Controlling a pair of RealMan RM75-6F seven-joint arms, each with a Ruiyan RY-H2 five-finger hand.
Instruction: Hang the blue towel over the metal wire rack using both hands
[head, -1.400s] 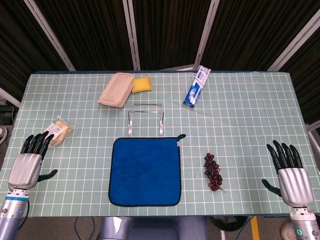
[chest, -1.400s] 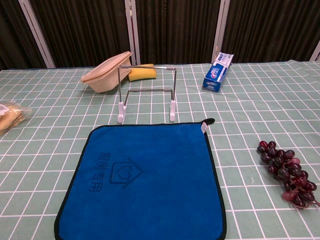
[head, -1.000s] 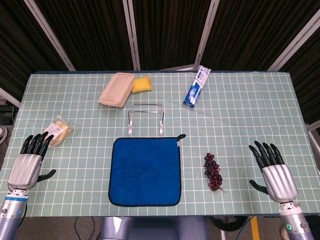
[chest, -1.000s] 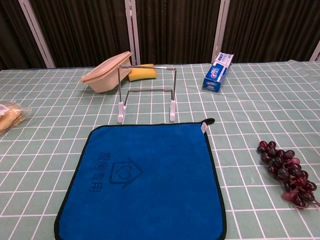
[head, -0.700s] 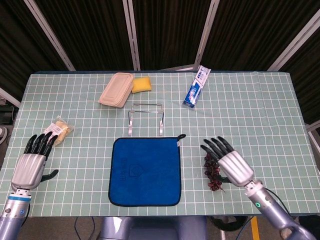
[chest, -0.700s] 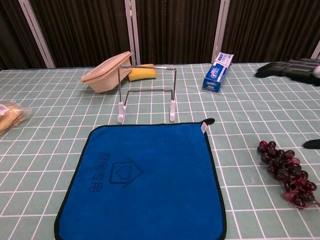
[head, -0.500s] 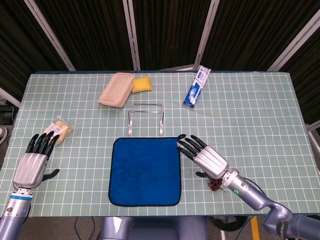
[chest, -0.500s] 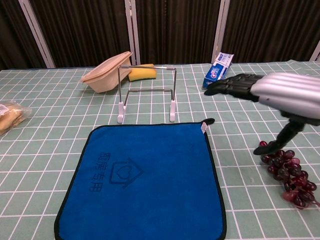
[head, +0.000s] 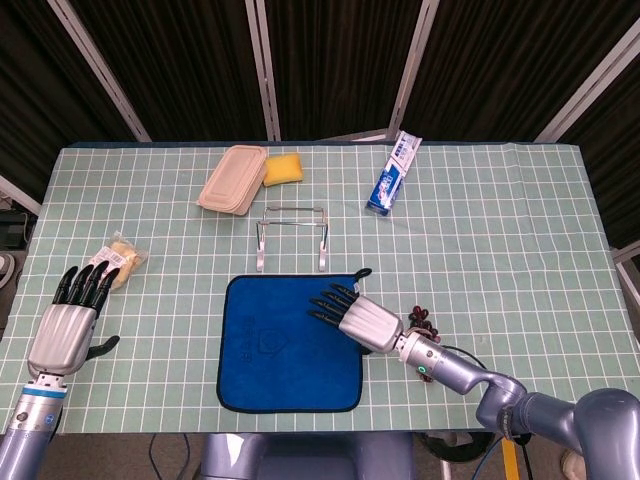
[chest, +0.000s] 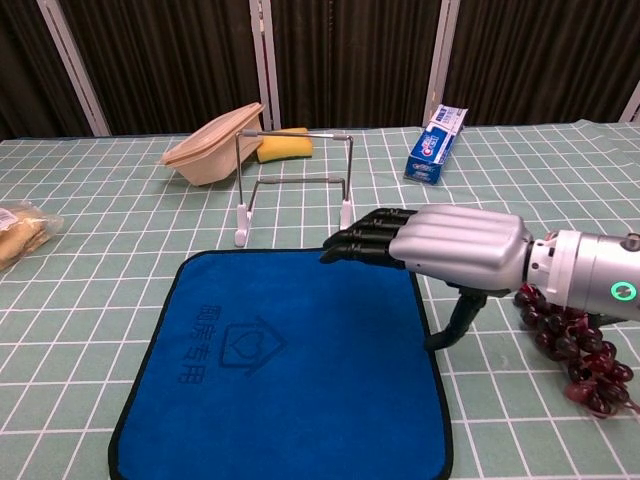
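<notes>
The blue towel (head: 290, 342) (chest: 285, 360) lies flat on the table, just in front of the metal wire rack (head: 292, 236) (chest: 294, 183). My right hand (head: 352, 313) (chest: 440, 244) hovers flat and open over the towel's far right corner, fingers stretched toward the left, thumb hanging down beside the towel's right edge. It hides that corner and its loop in the chest view. My left hand (head: 68, 320) stays open at the table's left edge, far from the towel and holding nothing; the chest view does not show it.
Dark grapes (head: 421, 320) (chest: 575, 350) lie right of the towel, partly behind my right forearm. A beige lidded box (head: 232, 179), a yellow sponge (head: 283, 168) and a toothpaste box (head: 393, 174) sit behind the rack. A bagged snack (head: 118, 260) lies near my left hand.
My right hand swept from the table's right edge leftward, past the grapes, to above the towel's far right corner. My left hand barely shifted. The towel has not moved.
</notes>
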